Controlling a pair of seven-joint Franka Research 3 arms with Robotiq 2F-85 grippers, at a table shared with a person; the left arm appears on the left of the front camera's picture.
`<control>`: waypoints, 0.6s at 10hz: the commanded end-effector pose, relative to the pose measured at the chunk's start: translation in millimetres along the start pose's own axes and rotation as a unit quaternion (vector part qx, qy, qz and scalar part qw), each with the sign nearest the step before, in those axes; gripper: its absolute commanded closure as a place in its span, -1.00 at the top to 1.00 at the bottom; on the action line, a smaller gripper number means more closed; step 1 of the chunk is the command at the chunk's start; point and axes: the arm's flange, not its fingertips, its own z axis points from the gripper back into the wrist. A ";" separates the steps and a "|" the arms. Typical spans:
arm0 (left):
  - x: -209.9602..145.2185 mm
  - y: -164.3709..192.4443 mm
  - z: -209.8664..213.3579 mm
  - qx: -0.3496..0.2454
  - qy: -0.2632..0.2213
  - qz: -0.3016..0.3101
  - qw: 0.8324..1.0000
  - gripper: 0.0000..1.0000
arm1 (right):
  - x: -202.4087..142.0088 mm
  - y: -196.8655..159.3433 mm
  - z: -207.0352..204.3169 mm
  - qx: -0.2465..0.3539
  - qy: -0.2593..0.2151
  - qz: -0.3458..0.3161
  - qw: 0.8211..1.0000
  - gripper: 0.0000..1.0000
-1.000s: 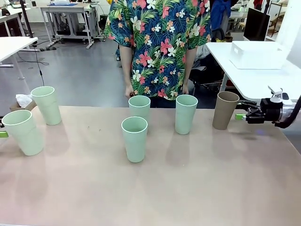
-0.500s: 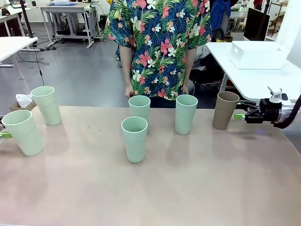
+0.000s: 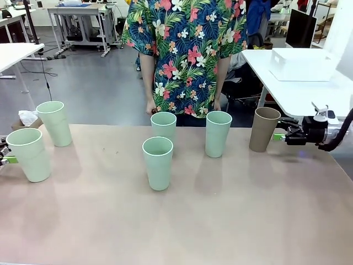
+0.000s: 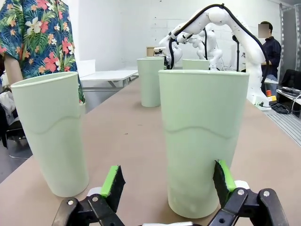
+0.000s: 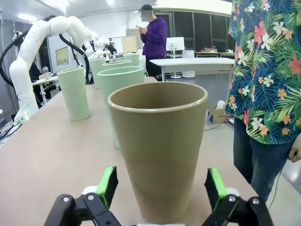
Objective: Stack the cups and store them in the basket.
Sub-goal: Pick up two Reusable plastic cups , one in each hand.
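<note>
Several mint green cups stand upright on the table: two at the left [image 3: 54, 122] [image 3: 28, 154] and three in the middle [image 3: 163, 126] [image 3: 158, 163] [image 3: 218, 133]. A tan-brown cup [image 3: 263, 128] stands at the right. My right gripper [image 3: 281, 136] is open right beside the brown cup; in the right wrist view the brown cup [image 5: 160, 146] stands between its green pads [image 5: 107, 184]. My left gripper [image 3: 6, 159] is open at the near-left mint cup [image 4: 202, 136], which sits ahead of its pads, close to the right pad [image 4: 224, 175]. The white basket [image 3: 302, 64] rests on a neighbouring table.
A person in a flowered shirt [image 3: 185, 49] stands at the far edge, hands down by the table edge. A second mint cup [image 4: 49, 132] stands left of my left gripper. The near half of the table [image 3: 176, 226] is bare.
My right gripper has crept left toward the brown cup. My left gripper has edged in at the near-left mint cup, which has shifted slightly right.
</note>
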 end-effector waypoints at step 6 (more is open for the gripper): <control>2.3 -9.6 -1.6 -0.032 0.005 -0.014 0.999 1.00 | -1.3 -8.2 -15.5 -0.005 -0.005 0.014 1.000 1.00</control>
